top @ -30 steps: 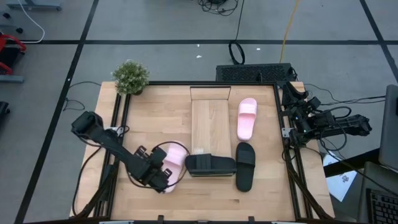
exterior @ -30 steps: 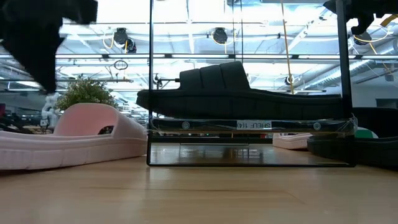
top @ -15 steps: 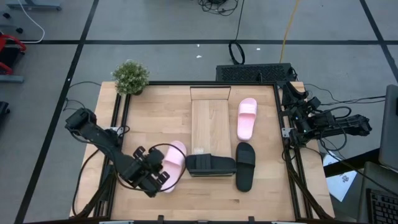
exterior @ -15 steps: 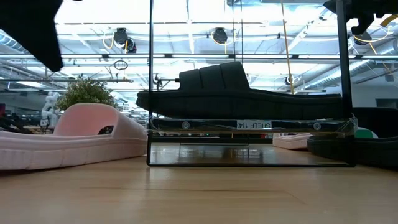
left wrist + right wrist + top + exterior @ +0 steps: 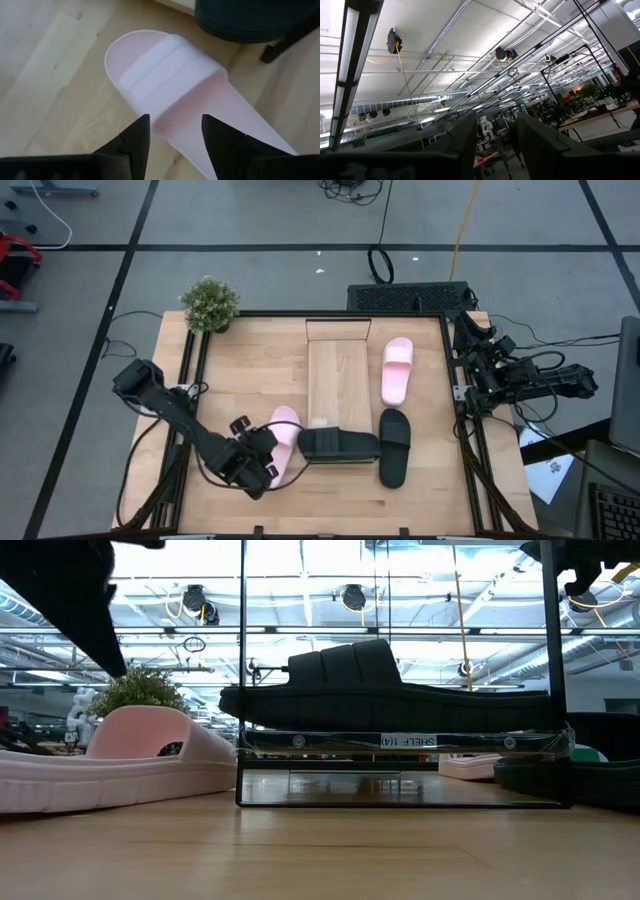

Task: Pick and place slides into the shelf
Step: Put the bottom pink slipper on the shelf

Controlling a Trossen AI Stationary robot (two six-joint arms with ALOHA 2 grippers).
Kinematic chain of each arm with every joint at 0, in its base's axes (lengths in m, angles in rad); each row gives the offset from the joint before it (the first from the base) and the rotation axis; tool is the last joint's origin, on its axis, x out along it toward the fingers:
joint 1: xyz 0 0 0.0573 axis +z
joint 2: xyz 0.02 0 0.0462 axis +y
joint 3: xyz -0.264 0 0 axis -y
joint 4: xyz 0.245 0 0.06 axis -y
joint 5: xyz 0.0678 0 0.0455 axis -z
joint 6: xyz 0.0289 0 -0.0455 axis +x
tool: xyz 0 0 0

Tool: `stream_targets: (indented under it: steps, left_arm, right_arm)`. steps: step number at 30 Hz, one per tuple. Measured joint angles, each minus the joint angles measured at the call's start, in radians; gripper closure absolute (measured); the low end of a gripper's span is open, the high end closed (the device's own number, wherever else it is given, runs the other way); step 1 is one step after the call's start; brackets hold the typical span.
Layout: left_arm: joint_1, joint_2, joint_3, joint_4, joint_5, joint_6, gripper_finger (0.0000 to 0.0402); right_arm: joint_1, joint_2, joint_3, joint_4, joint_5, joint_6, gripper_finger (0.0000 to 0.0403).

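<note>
A pale pink slide lies sole down on the table, left of the shelf. My left gripper hangs open above its heel half, just behind the strap. One finger is over the slide's edge and the other over the footbed, both clear of it in the low view. A black slide lies across the shelf's near end. A second black slide and a second pink slide lie on the table right of the shelf. My right gripper is open, parked off the table's right edge and pointing at the ceiling.
A small potted plant stands at the far left corner. The right arm and its cables crowd the right edge. Bare wood lies along the near edge and between the plant and the shelf.
My left gripper drew back a little toward the near left. It then came back toward the pink slide and lower. The pink slide and the black slide on the shelf have stayed put.
</note>
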Motion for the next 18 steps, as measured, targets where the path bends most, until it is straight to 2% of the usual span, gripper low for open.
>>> stream_targets:
  steps: [9, 18]
  left_arm:
    - [0.037, 0.057, 0.000, 0.001, 0.023, 0.110, 0.0222]
    - [0.041, 0.074, 0.000, 0.000, 0.037, 0.145, 0.0222]
  right_arm:
    - [0.000, 0.000, 0.000, 0.000, 0.000, -0.001, 0.0275]
    - [0.000, 0.000, 0.000, -0.001, 0.000, -0.001, 0.0275]
